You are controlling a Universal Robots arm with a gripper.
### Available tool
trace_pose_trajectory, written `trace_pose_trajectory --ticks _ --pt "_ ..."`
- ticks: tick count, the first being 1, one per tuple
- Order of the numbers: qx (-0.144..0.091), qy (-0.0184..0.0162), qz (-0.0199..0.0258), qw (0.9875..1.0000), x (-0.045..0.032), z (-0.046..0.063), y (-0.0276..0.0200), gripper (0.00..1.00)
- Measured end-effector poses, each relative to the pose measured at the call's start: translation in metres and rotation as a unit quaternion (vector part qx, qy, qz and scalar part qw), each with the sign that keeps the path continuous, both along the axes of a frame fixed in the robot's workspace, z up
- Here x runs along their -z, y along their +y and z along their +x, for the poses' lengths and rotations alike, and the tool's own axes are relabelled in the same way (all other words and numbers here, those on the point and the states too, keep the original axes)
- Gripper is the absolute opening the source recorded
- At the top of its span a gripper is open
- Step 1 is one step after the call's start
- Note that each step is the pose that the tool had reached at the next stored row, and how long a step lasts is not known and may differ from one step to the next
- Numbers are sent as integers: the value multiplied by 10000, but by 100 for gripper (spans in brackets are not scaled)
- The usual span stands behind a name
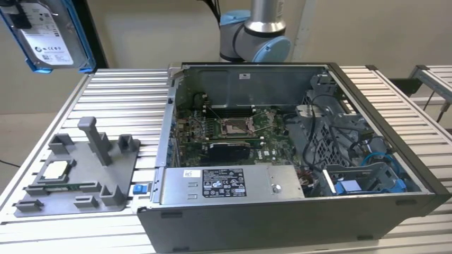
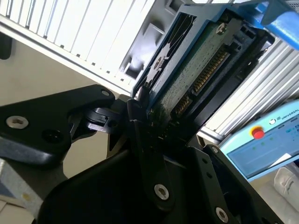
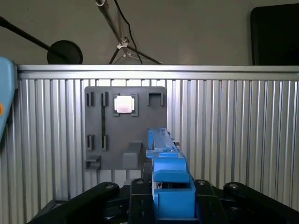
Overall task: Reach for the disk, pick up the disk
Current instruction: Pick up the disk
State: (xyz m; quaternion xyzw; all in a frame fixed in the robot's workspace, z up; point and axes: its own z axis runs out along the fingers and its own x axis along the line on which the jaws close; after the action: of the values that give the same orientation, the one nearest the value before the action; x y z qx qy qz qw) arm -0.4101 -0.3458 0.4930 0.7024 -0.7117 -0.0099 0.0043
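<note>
The disk (image 1: 50, 39) hangs in the air in the upper left corner of the exterior view, off the table (image 1: 120, 100) and well apart from everything standing on it; its white label faces the camera and blue rails run down both long sides. The pincer (image 3: 170, 198) is pinching the disk: in the first wrist view its black fingers (image 3: 140, 200) sit tight against either side of the blue rail, and in the second wrist view the disk (image 2: 196, 70) shows its green circuit board and connector edge rising out of the grip. On the table, towards the lower left of the exterior view, lies a grey holder plate (image 1: 78, 180) with upright pegs, and a small square processor chip (image 1: 56, 169) rests in one of its pockets. An open computer case (image 1: 282, 159) fills the middle and right of that view, its board and cables exposed. The arm's (image 1: 254, 34) grey and blue joints stand just behind the case at the top centre
</note>
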Motion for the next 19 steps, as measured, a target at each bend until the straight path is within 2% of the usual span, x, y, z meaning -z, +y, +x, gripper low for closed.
trace_pose_trajectory --ticks 19 --pt "0 0 0 10000 0 304 5 0"
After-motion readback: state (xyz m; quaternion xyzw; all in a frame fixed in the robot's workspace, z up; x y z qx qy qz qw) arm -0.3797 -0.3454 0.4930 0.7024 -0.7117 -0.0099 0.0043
